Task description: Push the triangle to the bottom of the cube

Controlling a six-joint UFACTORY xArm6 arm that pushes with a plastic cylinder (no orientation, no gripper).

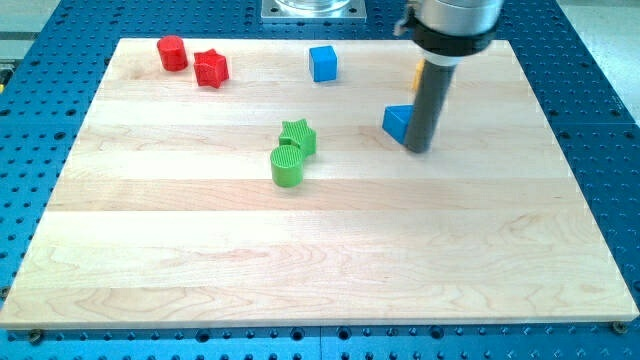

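A blue triangle (396, 122) lies on the wooden board, right of centre. My tip (418, 149) rests on the board touching the triangle's right side, and the rod hides part of it. A blue cube (322, 63) stands near the board's top edge, up and to the left of the triangle.
A green star (298, 136) and a green cylinder (287, 166) sit together near the board's middle. A red cylinder (172, 53) and a red star (211, 68) sit at the top left. A small yellow block (417, 73) peeks out behind the rod.
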